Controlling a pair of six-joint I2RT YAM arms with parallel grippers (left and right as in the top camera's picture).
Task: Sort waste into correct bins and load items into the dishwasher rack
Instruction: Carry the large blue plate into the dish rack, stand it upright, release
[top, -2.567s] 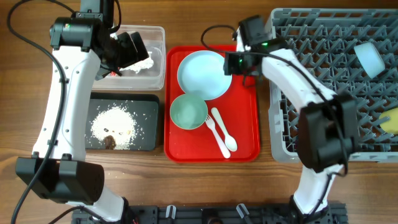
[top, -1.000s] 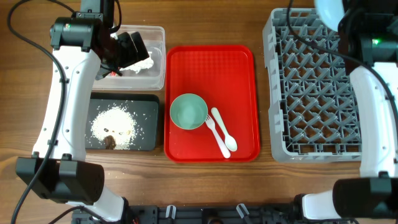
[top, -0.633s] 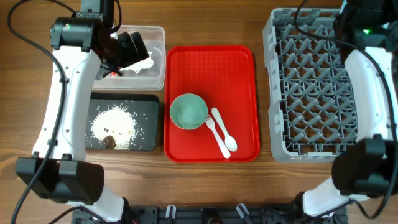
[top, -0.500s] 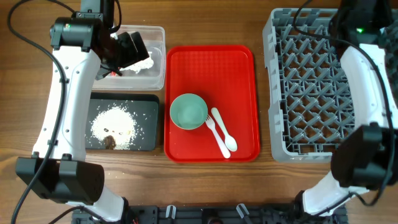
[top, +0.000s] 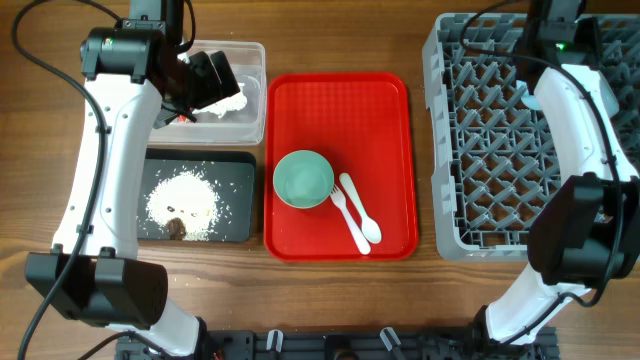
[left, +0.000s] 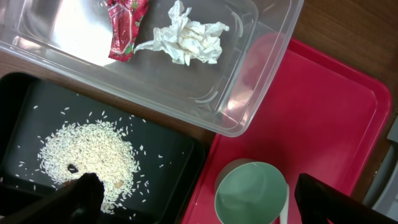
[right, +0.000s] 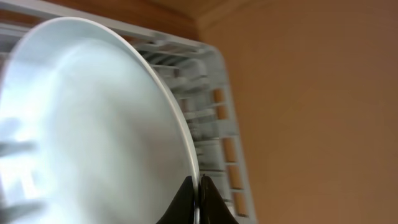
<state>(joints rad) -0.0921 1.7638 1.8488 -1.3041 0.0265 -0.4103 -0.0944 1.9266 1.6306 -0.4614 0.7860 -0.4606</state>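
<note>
My right gripper (right: 198, 200) is shut on the rim of the light blue plate (right: 93, 124), held on edge over the far side of the grey dishwasher rack (top: 500, 150). My left gripper (left: 202, 202) hangs open and empty above the bins. The clear tub (left: 249, 74) holds the red wrapper (left: 124, 25) and the crumpled napkin (left: 186, 38). Rice crumbs (top: 185, 195) and a brown lump (top: 177, 229) lie in the black tray (top: 235, 190). The pale green bowl (top: 303, 179), white fork (top: 340, 203) and spoon (top: 362, 215) rest on the red tray (top: 340, 100).
The right arm (top: 580, 120) stretches along the rack's right half from the table's front edge. The left arm (top: 95, 160) runs down the table's left side beside the black tray. Bare wood shows between the red tray and the rack.
The plate has left the red tray; my right gripper carried it up and over to the rack's far side. Over the last second that arm swung leftward. The left arm stayed still.
</note>
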